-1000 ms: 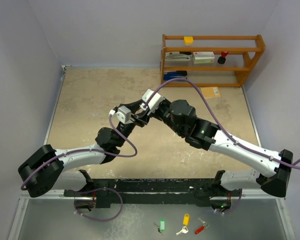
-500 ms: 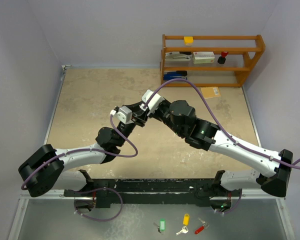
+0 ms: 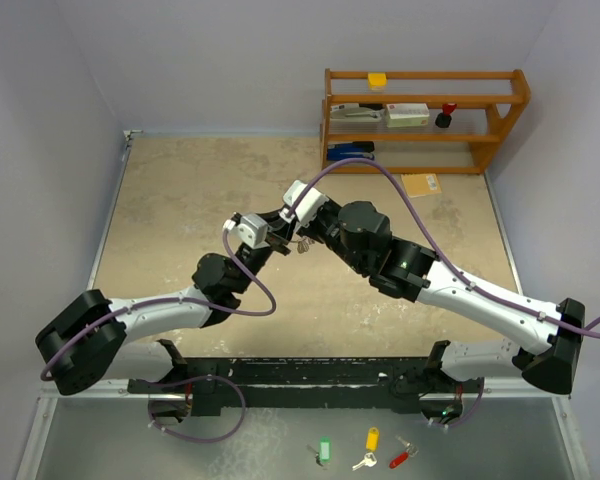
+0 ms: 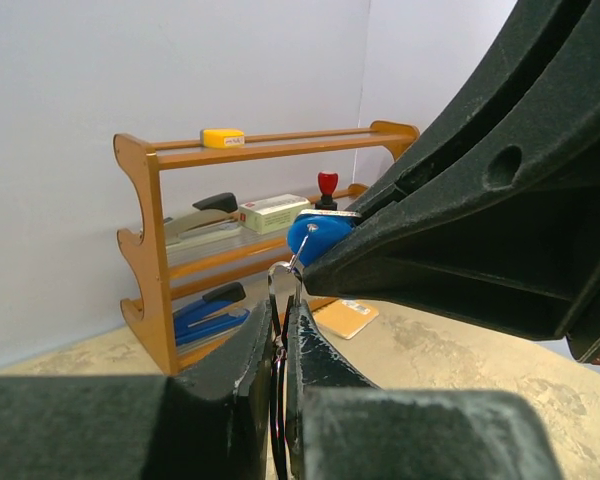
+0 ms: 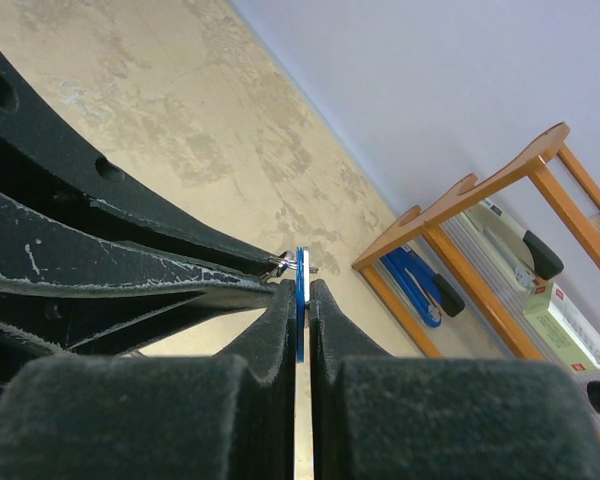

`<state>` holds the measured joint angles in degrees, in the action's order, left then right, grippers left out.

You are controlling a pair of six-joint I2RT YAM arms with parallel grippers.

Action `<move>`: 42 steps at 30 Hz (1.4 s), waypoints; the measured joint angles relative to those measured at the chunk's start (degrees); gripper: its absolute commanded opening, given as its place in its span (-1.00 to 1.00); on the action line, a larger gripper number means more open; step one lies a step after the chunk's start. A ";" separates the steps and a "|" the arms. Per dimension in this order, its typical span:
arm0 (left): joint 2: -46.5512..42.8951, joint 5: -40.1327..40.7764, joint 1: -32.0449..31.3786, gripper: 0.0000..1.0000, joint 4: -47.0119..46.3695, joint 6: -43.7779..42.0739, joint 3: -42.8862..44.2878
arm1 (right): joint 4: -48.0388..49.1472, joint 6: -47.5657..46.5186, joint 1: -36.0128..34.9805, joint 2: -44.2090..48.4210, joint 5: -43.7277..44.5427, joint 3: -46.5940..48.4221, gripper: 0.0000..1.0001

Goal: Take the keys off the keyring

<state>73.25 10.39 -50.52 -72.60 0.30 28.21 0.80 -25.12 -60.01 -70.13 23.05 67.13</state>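
Beige table (image 3: 170, 200), walls on three sides; shelf (image 3: 425, 120) at 1 o'clock, tagged keys (image 3: 365, 452) at 6 o'clock, off table. Arms meet above table centre.
Left gripper (image 4: 282, 315): jaws closed, pinching keyring (image 4: 271, 280) wire.
Right gripper (image 5: 300, 292): jaws closed on blue key (image 5: 300, 262), held edge-on between pads.
Blue key hangs on keyring, at 1 o'clock of left fingertips in left wrist view.
Other keys (image 3: 302, 244): small cluster just beside fingertips in top view; count not discernible.

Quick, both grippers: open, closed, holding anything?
Left gripper: closed, pinching the keyring.
Right gripper: closed, clamped on the blue-headed key.
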 measured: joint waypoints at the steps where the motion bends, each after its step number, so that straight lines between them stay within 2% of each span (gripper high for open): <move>1: -0.20 0.00 -0.09 -1.00 0.39 -0.07 0.07 | 0.02 0.00 0.00 0.00 0.02 0.00 -1.00; 7: -2.10 0.24 -0.13 -1.00 4.83 -1.62 1.27 | 0.87 -0.17 0.00 0.02 0.68 -0.02 -1.00; 26: -4.72 6.80 -1.05 -1.00 9.18 -4.72 3.19 | 1.42 0.04 -0.13 0.61 0.74 -0.85 -1.00; 42: -9.53 7.67 -1.62 -1.00 15.10 -8.55 3.26 | 1.95 2.01 -0.46 0.59 -0.15 -2.29 -1.00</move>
<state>63.72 18.06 -52.14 -57.49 -8.25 31.46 2.74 -23.11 -60.47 -69.54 22.90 64.84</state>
